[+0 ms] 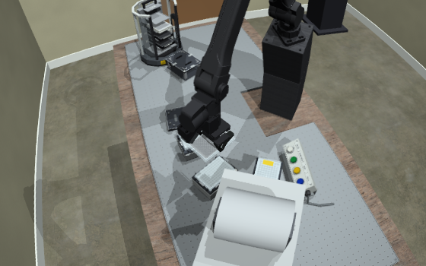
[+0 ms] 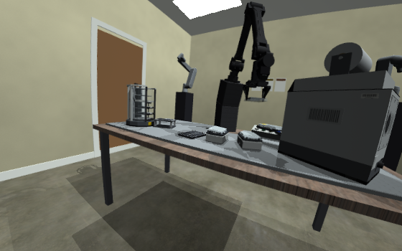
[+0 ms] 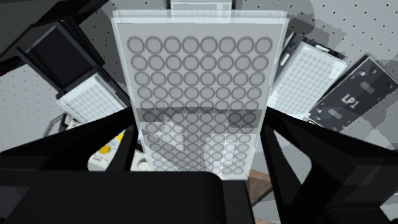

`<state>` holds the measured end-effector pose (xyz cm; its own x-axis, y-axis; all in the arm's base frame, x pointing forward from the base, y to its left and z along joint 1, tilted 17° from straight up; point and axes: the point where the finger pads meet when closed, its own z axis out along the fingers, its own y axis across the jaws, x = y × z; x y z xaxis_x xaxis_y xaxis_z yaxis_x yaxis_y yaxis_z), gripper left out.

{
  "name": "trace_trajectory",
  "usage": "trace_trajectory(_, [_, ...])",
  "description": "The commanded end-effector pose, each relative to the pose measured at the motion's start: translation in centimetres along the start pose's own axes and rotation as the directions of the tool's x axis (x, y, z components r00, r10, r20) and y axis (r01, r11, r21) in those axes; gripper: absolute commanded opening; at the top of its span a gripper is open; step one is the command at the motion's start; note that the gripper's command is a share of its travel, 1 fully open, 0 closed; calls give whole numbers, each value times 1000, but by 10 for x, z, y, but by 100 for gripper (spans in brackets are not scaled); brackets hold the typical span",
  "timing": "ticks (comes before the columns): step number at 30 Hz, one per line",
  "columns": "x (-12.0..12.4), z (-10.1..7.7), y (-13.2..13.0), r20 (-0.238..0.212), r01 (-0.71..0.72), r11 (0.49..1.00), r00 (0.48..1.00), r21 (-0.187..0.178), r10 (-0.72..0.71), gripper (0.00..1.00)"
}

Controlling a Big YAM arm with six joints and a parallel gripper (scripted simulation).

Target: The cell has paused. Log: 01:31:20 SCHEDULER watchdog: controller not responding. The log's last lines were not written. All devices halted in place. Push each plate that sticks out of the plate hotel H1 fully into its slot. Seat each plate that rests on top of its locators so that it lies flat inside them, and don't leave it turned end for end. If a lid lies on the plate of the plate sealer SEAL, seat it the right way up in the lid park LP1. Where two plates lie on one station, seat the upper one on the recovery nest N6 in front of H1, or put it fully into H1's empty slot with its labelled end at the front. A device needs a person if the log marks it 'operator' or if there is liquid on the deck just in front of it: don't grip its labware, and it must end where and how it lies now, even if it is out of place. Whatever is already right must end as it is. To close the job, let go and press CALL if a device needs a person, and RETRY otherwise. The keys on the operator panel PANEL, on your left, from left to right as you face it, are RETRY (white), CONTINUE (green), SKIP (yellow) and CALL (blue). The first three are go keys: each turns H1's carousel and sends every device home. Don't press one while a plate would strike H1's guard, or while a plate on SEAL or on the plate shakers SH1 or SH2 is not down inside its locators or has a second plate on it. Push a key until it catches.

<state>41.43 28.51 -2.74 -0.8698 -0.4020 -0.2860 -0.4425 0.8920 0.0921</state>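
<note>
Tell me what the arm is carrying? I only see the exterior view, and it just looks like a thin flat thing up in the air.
Observer: The wrist view shows a clear lid patterned with rows of circles, clamped between the fingers.
Operator: Where could it go?
Observer: In the wrist view a dark tray marked LP1 lies on the deck, right of the lid.
Operator: What colours are the buttons?
Observer: From the top, the panel has white, green, yellow and blue keys in a row.

Gripper (image 2: 256, 92) with lid (image 2: 256, 99) aloft
</note>
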Motion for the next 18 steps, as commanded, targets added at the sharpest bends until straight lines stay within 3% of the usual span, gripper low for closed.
trace_trajectory(1, [3,-12,-7,-5,-1,1000,1000,1,1,84])
trace_trajectory(18, [3,-52,-7,-4,-1,1000,1000,1,1,84])
